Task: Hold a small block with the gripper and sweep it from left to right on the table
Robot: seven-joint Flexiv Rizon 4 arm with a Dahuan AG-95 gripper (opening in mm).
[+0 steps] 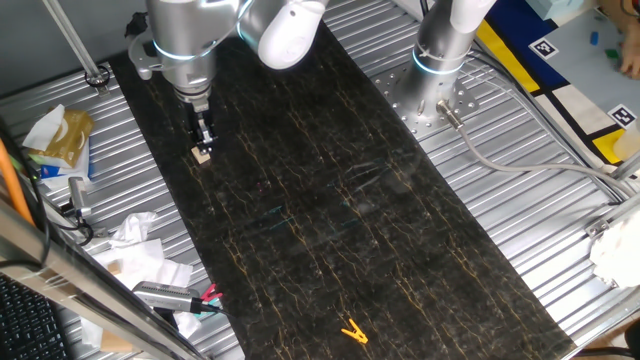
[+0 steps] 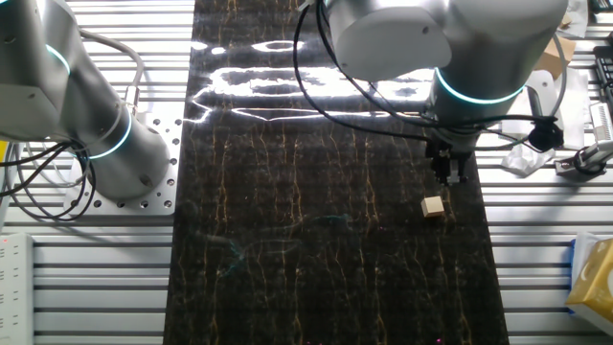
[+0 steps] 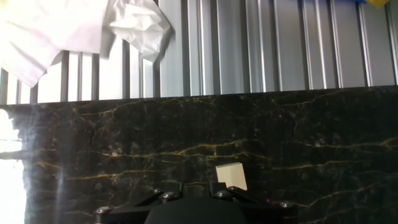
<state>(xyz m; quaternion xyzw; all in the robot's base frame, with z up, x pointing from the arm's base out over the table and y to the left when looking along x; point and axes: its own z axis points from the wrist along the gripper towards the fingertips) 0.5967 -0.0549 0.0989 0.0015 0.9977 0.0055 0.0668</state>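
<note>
The small block [image 1: 202, 153], a pale tan wooden cube, lies on the black gold-veined table [image 1: 330, 200] near its far left edge. My black gripper [image 1: 203, 133] hangs just above the block and holds nothing. In the other fixed view the gripper [image 2: 448, 172] stands clear of the block [image 2: 433, 206], with a narrow gap between its fingers. The hand view shows the block [image 3: 231, 176] on the table [image 3: 124, 130] just beyond the dark gripper body; the fingertips are hidden there.
A yellow clip [image 1: 352, 331] lies at the table's near end. Crumpled white tissue [image 1: 135, 235] and tools sit on the ribbed metal to the left, and tissue [image 3: 81, 25] shows beyond the slab edge. A second arm's base [image 1: 440, 60] stands to the right.
</note>
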